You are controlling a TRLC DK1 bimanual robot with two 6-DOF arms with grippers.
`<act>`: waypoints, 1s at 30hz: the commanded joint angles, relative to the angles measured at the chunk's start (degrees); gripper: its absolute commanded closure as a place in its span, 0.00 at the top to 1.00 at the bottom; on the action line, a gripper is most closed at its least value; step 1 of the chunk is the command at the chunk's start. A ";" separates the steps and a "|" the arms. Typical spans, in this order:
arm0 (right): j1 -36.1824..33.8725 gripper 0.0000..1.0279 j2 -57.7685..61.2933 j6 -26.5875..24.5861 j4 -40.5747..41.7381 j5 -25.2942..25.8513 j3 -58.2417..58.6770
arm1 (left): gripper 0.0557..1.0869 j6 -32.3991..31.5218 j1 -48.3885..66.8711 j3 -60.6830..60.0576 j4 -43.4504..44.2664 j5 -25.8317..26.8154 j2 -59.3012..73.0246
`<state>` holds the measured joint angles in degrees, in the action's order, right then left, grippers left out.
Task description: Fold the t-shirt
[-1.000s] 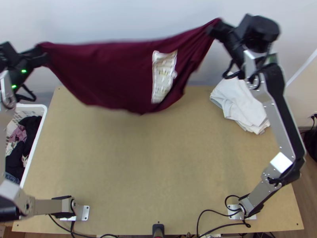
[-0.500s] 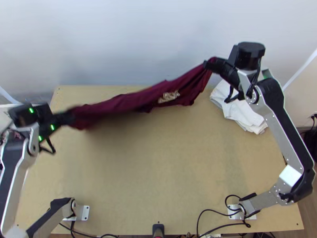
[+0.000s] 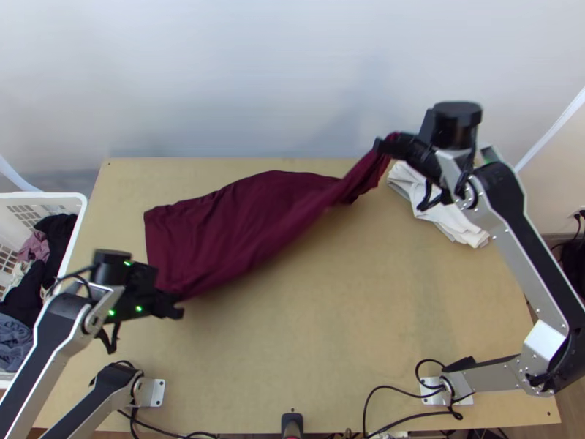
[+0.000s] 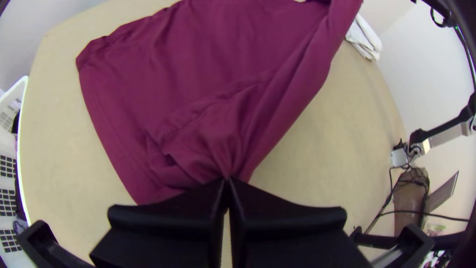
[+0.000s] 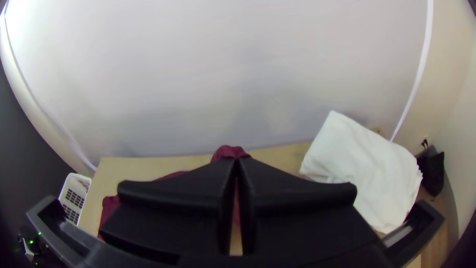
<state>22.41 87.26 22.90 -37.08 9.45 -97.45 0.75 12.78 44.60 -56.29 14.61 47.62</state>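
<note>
The T-shirt [image 3: 227, 227] is dark maroon, its left part lying loosely spread (with wrinkles and a slanting fold) on the left and far part of the surface [image 3: 307, 351]; its far right end is raised, drawn into a narrow twist.

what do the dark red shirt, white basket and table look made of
Shirt: soft matte knit, likely cotton, judging by its smooth drape.
Basket: probably moulded plastic, with a smooth rim and gridded holes.
Table: wood or fibreboard, dull, its even tan surface leaving which open.
</note>
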 commanded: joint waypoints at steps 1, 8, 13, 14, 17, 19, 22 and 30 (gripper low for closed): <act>0.44 0.03 -2.71 3.30 -0.01 -0.84 5.69 | 0.04 0.56 2.69 -3.29 -0.92 0.59 0.20; 1.93 0.03 -4.82 7.69 0.61 -1.81 14.92 | 0.17 -1.98 6.12 -5.31 5.05 0.33 4.42; 2.46 0.03 -5.53 8.75 0.69 -1.89 17.29 | 0.81 1.36 9.64 -2.41 1.01 -0.02 11.01; 2.46 0.03 -5.61 8.75 0.69 -1.89 17.56 | 0.87 2.32 9.72 -1.44 -0.40 -0.11 12.15; 2.20 0.03 -6.23 8.66 0.69 -1.89 18.87 | 0.88 4.70 9.37 1.19 -3.65 -0.11 12.59; 1.93 0.03 -6.58 8.66 0.69 -1.89 19.75 | 0.88 5.22 8.93 3.30 -4.62 -0.02 11.36; 1.76 0.03 -7.02 8.66 0.78 -1.89 20.72 | 0.88 5.49 5.51 5.94 -5.23 0.59 11.54; 2.20 0.03 -7.99 9.45 1.22 -1.89 23.27 | 0.72 3.46 -4.51 7.87 -6.20 9.03 15.14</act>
<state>24.58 81.08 31.24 -36.51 7.70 -75.66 5.17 10.41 51.79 -61.84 22.26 61.17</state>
